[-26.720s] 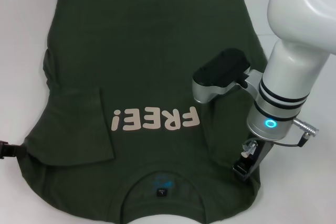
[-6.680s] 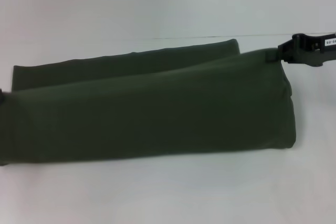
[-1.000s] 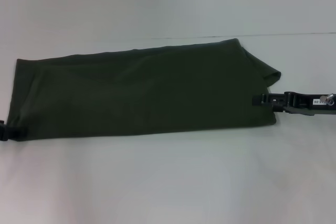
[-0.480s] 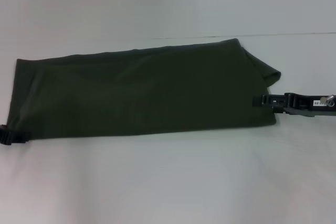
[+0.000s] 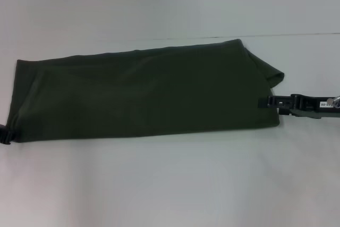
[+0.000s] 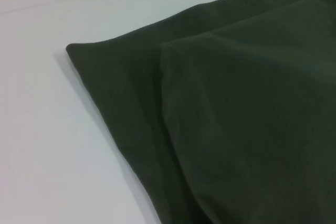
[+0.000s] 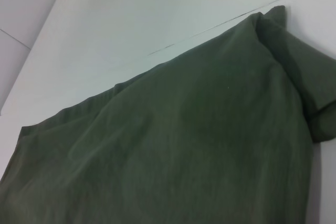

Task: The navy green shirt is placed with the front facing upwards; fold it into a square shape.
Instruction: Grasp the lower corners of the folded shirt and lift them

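The navy green shirt lies on the white table as a long folded band running left to right. Only its plain green back shows; the print and neck are hidden. Its far right corner is turned over in a small flap. My right gripper lies low at the band's right end, its tip over the cloth edge. My left gripper shows only as a dark tip at the band's near left corner. The left wrist view shows a layered corner of the shirt. The right wrist view shows its broad top.
The white table stretches in front of and behind the shirt. A thin seam line runs across the table behind the band's far right end.
Long before, the shirt lay open with the print up; it is now a folded band. In the last half second my left gripper stayed in place. The right gripper barely moved.
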Motion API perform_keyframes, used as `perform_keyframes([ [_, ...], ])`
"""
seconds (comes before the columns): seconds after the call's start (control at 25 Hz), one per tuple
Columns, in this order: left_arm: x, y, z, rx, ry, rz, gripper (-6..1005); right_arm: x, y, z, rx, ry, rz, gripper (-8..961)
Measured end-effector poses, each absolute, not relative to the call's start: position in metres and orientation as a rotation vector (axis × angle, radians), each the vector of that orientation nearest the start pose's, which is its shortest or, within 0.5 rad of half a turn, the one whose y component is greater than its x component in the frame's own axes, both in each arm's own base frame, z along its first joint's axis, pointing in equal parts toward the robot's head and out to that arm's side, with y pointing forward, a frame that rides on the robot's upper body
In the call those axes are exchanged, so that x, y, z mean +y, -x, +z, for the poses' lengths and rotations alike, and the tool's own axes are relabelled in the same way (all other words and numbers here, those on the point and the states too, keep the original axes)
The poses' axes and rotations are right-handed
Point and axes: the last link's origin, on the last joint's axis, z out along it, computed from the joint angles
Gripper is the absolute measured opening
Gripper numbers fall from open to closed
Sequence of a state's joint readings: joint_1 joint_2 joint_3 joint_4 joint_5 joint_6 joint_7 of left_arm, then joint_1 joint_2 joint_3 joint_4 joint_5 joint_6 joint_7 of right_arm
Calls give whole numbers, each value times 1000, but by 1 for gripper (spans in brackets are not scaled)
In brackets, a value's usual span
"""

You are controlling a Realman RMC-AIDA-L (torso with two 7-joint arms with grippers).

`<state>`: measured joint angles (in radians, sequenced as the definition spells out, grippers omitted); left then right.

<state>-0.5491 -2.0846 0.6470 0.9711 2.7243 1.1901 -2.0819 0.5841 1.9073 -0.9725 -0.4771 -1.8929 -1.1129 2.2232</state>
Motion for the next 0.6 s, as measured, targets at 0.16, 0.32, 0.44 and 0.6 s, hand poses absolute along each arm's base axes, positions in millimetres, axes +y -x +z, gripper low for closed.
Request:
perform_keyframes([
  [0.16,366,341,66,-1141,2173,205,242,380,-314,26,1689,2122,492,942],
  [0.32,366,341,66,-1142,2177,207,90,386,-306,41,1736,2117,474,943],
  [0.44,366,340,68,-1139,2179,208,17,397,-292,59,1774,2095,390,945],
  [0.6,368,338,69,-1132,2182,207,17,415,-272,83,1768,2048,232,944],
])
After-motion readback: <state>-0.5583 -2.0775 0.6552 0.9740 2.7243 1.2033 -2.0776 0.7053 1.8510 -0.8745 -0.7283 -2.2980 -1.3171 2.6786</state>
